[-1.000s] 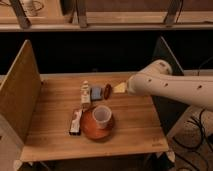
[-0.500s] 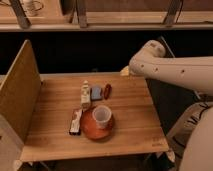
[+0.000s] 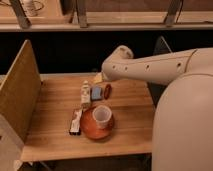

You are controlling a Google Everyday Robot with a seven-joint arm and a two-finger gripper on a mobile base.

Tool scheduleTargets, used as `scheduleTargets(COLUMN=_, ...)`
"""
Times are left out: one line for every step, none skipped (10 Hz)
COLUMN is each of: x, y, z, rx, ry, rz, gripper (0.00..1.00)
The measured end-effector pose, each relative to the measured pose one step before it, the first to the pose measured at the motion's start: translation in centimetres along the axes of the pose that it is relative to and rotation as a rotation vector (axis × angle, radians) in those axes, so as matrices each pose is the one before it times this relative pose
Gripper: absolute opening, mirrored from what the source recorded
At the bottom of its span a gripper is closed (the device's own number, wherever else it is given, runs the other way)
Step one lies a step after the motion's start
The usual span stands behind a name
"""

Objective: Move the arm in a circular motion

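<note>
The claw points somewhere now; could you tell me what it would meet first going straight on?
The claw, barely showing below the arm, seems aimed down-left; it would probably meet the table near the small bottle first, though depth is unclear.

My arm (image 3: 150, 67): cream tube, dark dots, reaching across the view from my bulky body (image 3: 185, 125), nearly level; rounded joint (image 3: 121, 53) at its far end; gripper (image 3: 98, 78), pale yellowish, just below that joint
</note>
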Motion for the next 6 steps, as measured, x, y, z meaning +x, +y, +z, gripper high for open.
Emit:
scheduleTargets(x=1.035, y=1.914, z=0.421, rx=-0.03815, ry=0.02126, rz=-0.02007, gripper=0.80)
scheduleTargets(x=1.742, y=2.137, z=0.425, rx=-0.04600, ry=0.03286, rz=-0.02564, gripper=0.80)
scheduleTargets(x=1.681, y=1.081, z=0.209, rx=-0.02864, ry=0.02968, rz=-0.01384, gripper=0.80)
scheduleTargets(x=1.332, y=0.445, z=0.015, rx=-0.01602, ry=0.02250, rz=-0.00338, gripper=0.80)
scheduleTargets(x=1.534, y=0.070, z=-0.165, rx=-0.01172, ry=0.02231, rz=0.00476, gripper=0.80)
scheduleTargets(x=1.891, y=-0.676, z=-0.439, rx=0.00001, ry=0.02364, rz=0.02012, gripper=0.80)
